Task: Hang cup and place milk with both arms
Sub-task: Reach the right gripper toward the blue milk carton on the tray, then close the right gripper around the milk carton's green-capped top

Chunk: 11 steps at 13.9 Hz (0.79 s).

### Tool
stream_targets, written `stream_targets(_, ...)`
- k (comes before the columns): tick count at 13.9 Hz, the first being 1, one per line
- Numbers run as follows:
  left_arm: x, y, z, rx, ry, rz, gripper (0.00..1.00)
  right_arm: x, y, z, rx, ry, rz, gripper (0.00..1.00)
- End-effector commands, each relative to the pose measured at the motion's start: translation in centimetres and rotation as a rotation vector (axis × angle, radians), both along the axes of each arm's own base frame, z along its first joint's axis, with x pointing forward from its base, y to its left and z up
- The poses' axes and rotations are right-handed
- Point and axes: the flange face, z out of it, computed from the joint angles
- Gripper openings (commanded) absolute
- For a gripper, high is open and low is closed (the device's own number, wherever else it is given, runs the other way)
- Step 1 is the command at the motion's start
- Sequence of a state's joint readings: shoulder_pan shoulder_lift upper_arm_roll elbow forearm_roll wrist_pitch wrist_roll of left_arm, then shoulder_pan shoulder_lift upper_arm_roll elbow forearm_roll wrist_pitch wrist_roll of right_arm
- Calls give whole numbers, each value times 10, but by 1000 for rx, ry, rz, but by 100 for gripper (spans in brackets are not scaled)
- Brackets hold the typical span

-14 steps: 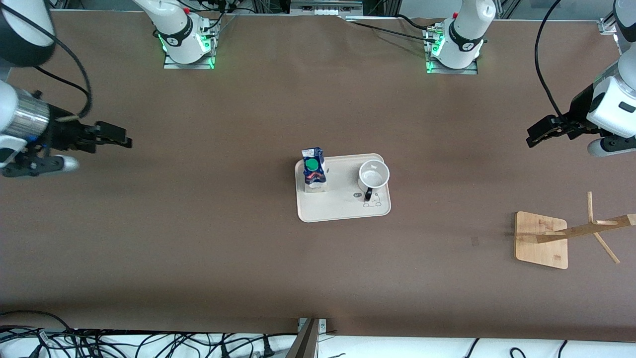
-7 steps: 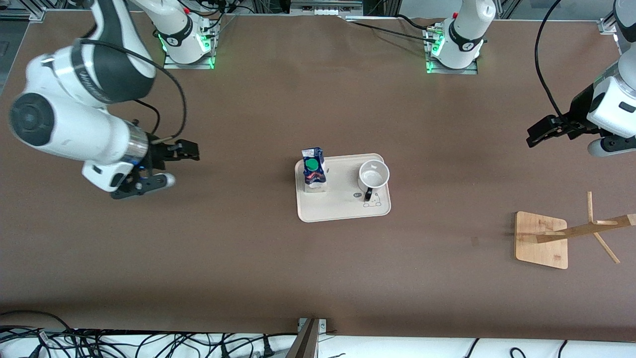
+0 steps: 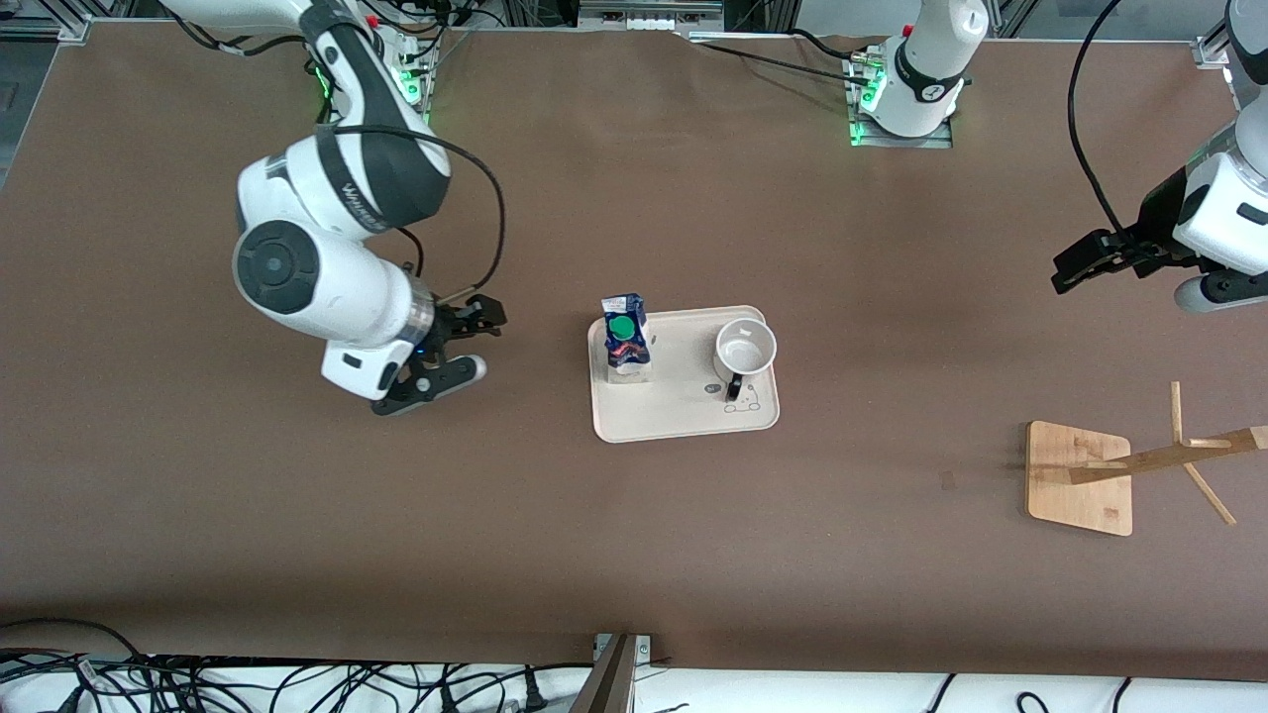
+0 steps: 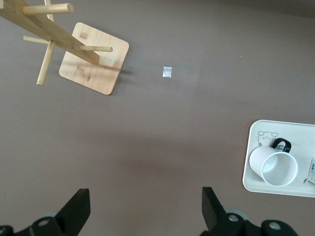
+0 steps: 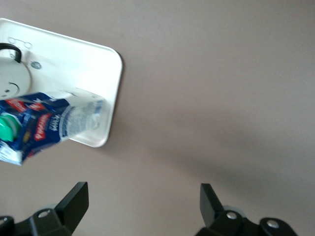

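Observation:
The milk [image 3: 625, 337], a blue and white carton with a green cap, stands on a cream tray [image 3: 684, 416] at its right-arm end. The cup [image 3: 744, 349], a white mug with a black handle, stands upright at the tray's other end. My right gripper [image 3: 482, 317] is open and empty over the bare table beside the tray's milk end. The right wrist view shows its gripper [image 5: 142, 189], the milk [image 5: 44, 125] and the tray [image 5: 93, 59]. My left gripper [image 3: 1065, 275] waits open and empty over the table at the left arm's end. The left wrist view shows its gripper [image 4: 144, 194] and the cup [image 4: 273, 167].
A wooden cup rack [image 3: 1080, 477] with slanted pegs stands on a square base near the left arm's end, nearer the front camera than the tray. It also shows in the left wrist view [image 4: 93, 58]. Cables lie along the table's front edge.
My right arm has swung in from the table's end toward the tray, and its gripper is now close to the milk. The left arm, milk and cup have not moved.

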State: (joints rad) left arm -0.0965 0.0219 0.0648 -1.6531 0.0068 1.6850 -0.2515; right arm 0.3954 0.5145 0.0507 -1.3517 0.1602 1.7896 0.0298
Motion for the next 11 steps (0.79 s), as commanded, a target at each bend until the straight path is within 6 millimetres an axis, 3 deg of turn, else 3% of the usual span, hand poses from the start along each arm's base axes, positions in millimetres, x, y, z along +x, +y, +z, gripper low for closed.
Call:
stream_targets(1,2,1,5,26,3,-18,100,10,33,10,16,-27,-52,100)
stream_targets(3,2,1,5,26,3,-19,100,9,57,11,24,-42,-71,100)
stream_targets(6,1,-1,5,26,5,-24,100,5,68,4,34,-35,-80,100)
stream_targets(7,1,-1,5,26,6,-24,100,-1,81,5,55,-26,-104,100)
stream_targets(11,-1,-2,5,23,19,-28,100,-4,103,-12,82,16,-316,100)
